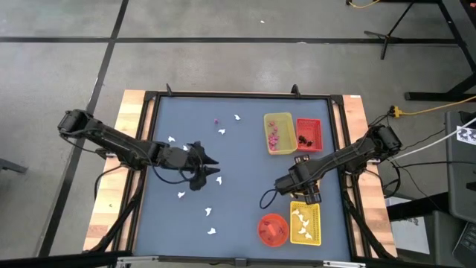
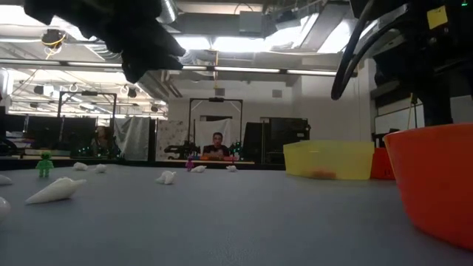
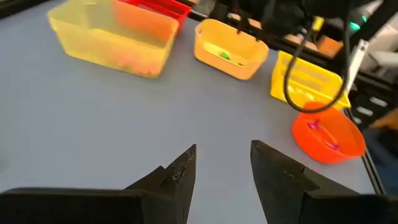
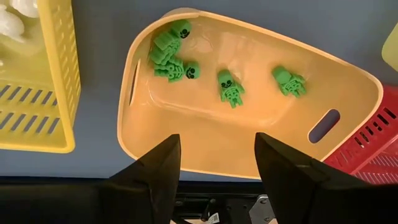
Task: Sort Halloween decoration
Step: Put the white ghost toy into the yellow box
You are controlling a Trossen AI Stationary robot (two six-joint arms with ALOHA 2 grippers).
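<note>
The right gripper [image 4: 214,168] is held open and empty directly above an orange tray [image 4: 186,134], in which green skeleton pieces [image 4: 230,87] are seen just ahead of its fingertips. A yellow slatted tray [image 4: 37,93] with white ghost pieces [image 4: 15,18] lies beside it. The left gripper [image 3: 222,163] is held open and empty above bare table [image 1: 238,201], with loose white ghosts [image 1: 208,212] scattered around it. A red-orange bowl [image 1: 272,228] is placed near the right gripper.

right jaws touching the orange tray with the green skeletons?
Apart. In the right wrist view the right gripper hangs open above the orange tray; the green skeletons lie inside it, clear of both jaws, with nothing held between them.
</note>
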